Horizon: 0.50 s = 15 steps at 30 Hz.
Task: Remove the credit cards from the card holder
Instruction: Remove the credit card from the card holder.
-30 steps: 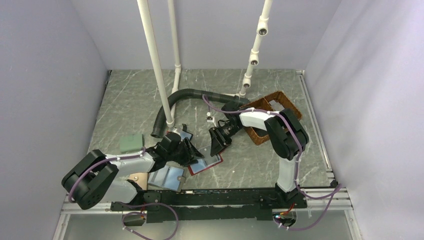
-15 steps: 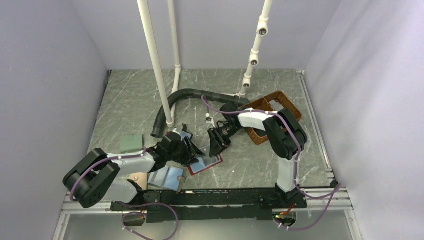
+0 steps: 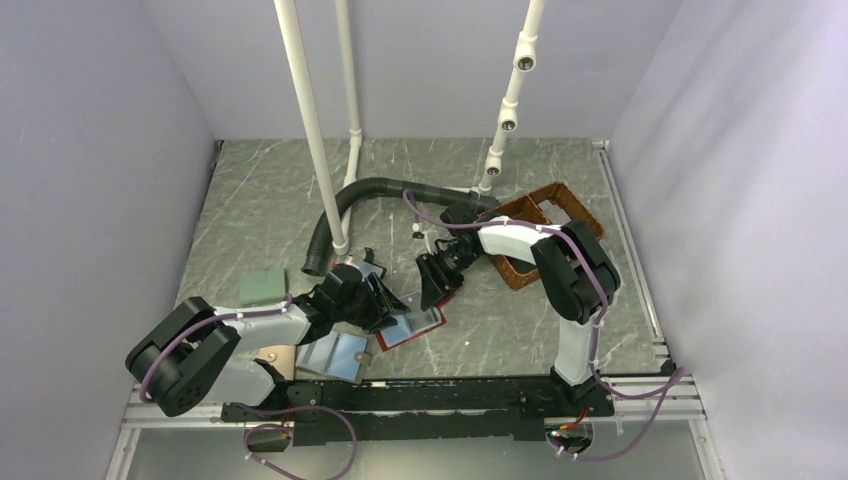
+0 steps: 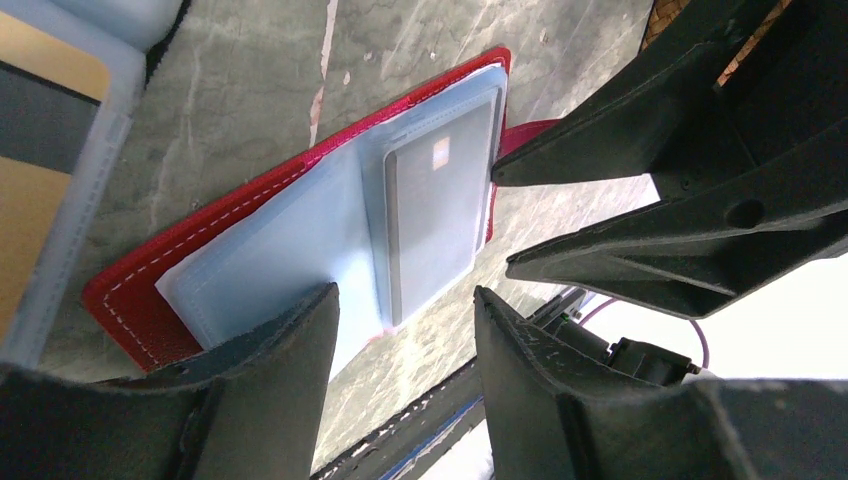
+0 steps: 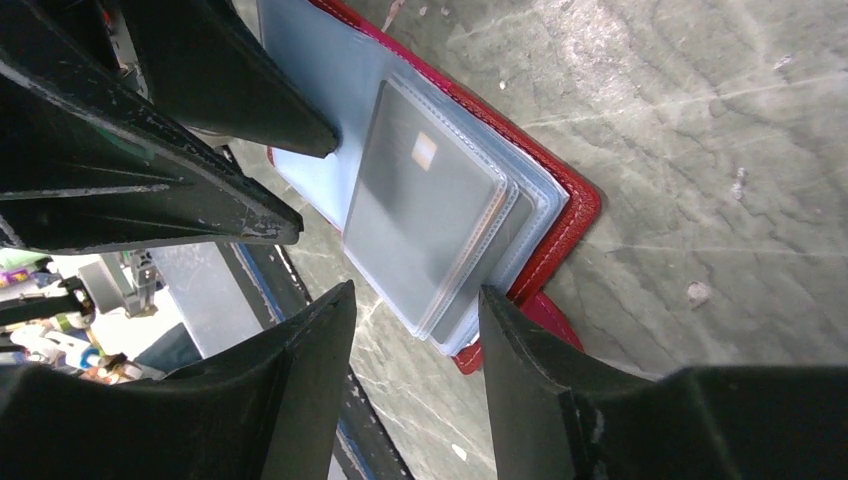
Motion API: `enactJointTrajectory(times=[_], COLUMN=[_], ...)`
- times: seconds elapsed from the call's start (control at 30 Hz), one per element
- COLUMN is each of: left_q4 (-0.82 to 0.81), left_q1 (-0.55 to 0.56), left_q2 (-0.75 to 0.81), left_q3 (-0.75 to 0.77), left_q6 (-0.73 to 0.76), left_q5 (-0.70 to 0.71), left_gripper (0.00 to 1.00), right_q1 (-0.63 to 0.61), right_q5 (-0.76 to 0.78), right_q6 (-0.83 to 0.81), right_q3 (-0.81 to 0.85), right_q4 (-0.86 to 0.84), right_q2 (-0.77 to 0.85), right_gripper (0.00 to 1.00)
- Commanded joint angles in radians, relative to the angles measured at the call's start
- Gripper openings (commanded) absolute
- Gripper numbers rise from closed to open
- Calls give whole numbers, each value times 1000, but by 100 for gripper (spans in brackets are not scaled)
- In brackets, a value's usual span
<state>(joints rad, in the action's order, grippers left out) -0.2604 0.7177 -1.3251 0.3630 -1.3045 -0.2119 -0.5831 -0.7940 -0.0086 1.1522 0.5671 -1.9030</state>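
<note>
Left gripper [image 4: 405, 295] and right gripper [image 5: 415, 290] are held open, nothing grasped, facing each other over the open red card holder [image 4: 130, 290] on the table [image 3: 260, 200]. A dark credit card [image 4: 435, 215] is seen in its clear sleeve. A grey-blue wallet [image 3: 335, 355] lies beside it, and a wicker basket [image 3: 530, 235] behind. From a second earlier, the right gripper is shifted only slightly.

Part of the card holder [image 4: 135, 295] behind left gripper [image 4: 405, 295].
</note>
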Motion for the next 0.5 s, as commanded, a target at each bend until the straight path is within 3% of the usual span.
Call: enactJointTrajectory(times=[0.0,0.47], left_q4=[0,-11], left_q1=[3,3], left_q2=[-11,-26], left_q3=[4,-8], left_q6=[-8,-34], left_q5=[9,17], left_gripper=[58,59], right_q1=[-19,-29], right_q5=[-42,-225], right_q6=[-5,89], right_q3=[9,23], right_q4=[-1,-44], right_q2=[-35,-82], right_gripper=[51,48])
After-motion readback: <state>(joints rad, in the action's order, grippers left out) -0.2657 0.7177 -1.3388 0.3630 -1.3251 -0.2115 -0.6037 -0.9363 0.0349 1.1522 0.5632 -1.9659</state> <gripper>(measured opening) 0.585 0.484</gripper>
